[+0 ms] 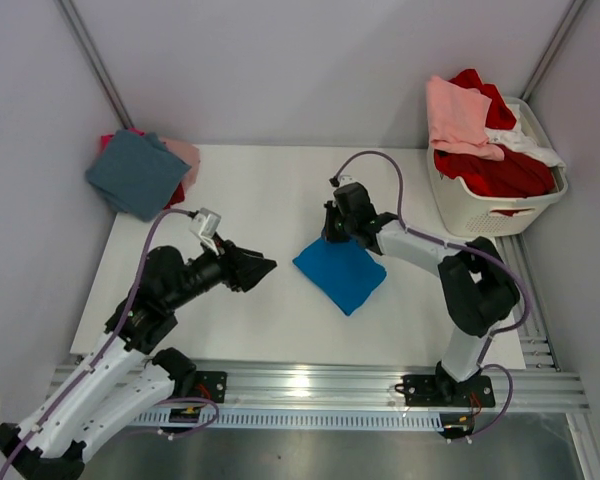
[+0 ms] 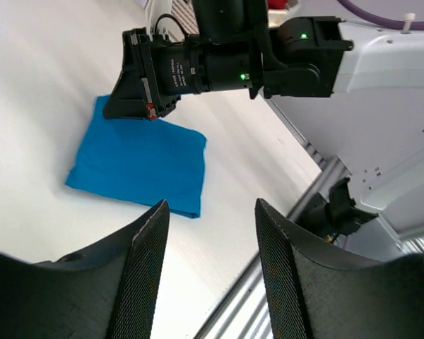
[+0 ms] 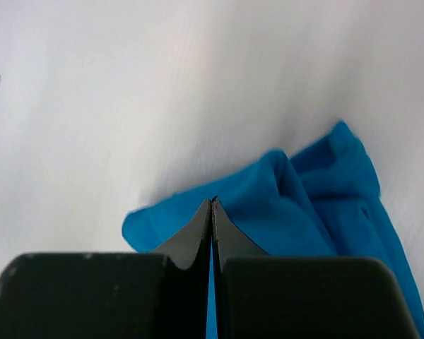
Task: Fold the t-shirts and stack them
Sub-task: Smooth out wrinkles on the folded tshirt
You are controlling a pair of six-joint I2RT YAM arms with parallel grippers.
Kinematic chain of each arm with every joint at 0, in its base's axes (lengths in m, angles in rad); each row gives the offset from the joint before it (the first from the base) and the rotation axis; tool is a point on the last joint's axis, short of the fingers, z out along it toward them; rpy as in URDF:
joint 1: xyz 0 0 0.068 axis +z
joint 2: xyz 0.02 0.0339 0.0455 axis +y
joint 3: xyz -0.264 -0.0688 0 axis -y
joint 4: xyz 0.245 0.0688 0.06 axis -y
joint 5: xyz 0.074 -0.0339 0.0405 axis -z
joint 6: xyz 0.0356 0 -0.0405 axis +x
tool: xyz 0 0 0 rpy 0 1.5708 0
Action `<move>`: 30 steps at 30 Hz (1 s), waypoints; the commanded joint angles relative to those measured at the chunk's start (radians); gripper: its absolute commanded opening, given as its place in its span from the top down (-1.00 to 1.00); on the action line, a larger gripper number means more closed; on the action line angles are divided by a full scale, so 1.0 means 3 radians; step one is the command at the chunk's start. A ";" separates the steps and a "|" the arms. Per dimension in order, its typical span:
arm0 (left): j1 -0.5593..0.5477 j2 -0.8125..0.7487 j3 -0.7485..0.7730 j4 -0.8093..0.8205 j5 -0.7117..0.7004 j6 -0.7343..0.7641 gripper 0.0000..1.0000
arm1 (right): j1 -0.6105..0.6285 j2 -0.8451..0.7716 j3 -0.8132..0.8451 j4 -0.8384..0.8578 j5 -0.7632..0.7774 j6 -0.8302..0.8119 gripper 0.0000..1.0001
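A folded bright blue t-shirt [image 1: 342,272] [image 2: 138,166] [image 3: 304,205] lies mid-table. My right gripper [image 1: 333,234] [image 2: 127,110] [image 3: 212,202] is shut at the shirt's far left corner. Its tips are pressed together just over the cloth, and I see no cloth pinched between them. My left gripper [image 1: 266,268] [image 2: 210,208] hangs open and empty to the left of the shirt, pointing at it. A dusty teal t-shirt [image 1: 135,172] tops a folded pile at the back left. Pink [image 1: 185,154] and red edges show under it.
A white slatted basket [image 1: 492,208] at the back right holds a red t-shirt [image 1: 492,172], a pale pink one [image 1: 458,115] draped over its rim, and a white one [image 1: 532,147]. An aluminium rail [image 1: 310,385] runs along the near table edge. Walls close in behind and at both sides.
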State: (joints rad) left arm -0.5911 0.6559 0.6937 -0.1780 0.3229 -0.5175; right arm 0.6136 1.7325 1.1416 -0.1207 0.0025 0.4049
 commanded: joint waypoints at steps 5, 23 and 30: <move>-0.0024 -0.0254 -0.0119 -0.0368 -0.0402 0.0227 -0.13 | -0.0056 0.0601 0.0531 -0.0017 -0.0136 -0.0026 1.00; -0.0024 -0.0080 -0.0078 -0.0450 -0.0360 0.0303 -0.13 | -0.0337 0.1374 0.1313 -0.0186 0.0278 -0.0368 1.00; -0.0024 -0.0126 -0.0093 -0.0425 -0.0401 0.0298 -0.13 | -0.0282 0.0695 0.1074 0.0197 0.0319 -0.0629 1.00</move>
State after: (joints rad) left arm -0.5926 0.6327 0.6678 -0.3206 0.2119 -0.4435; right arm 0.5060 2.1109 1.4849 -0.1505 0.0757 0.2787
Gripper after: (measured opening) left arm 0.564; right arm 0.002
